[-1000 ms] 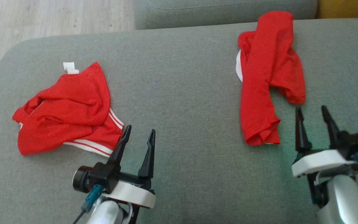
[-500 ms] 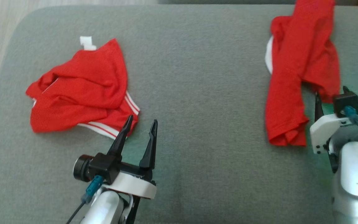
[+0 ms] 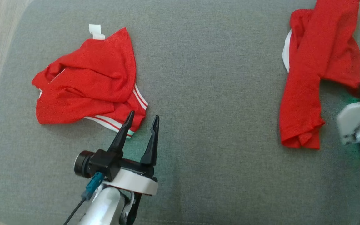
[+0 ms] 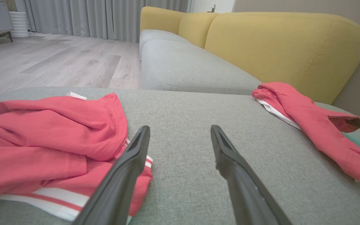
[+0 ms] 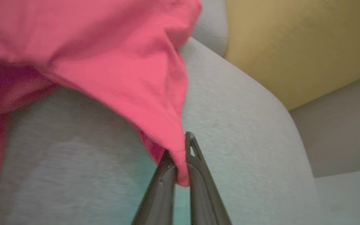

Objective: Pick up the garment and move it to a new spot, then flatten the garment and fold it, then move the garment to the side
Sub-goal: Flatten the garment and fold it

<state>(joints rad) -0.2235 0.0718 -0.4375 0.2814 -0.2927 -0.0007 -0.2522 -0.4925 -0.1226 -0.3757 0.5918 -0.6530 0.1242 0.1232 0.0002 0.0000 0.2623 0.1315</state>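
Your right gripper [image 5: 179, 147] has its fingers [image 5: 200, 193] pinched almost together on a corner of the red garment [image 3: 311, 78], with a narrow fold of hem caught between the tips, so I'd say the pick-up is the step in hand. The garment lies in a long crumpled heap on the right side of the grey cushion [image 3: 211, 93]; most of it rests on the fabric and the gripped corner is tented up off it. That bite looks thin, right at the hem, so lift slowly and straight up. Watch for cloth creeping out of the tips, and if it slips, set it down and take a deeper hold. Get the trailing end clear of the cushion before you carry it across, or it will likely drag and bunch. The bare middle of the cushion looks like the sensible new spot, with room to spread the garment flat. Your left gripper [image 3: 144, 114] hovers low with its fingers spread wide and nothing between them, one tip just over the edge of the striped garment [image 3: 89, 81] on the left. Hold it off that cloth so nothing snags. As for things that hold other things, the cushion is the one bearer I can make out, and both garments lie loose on it, well apart.
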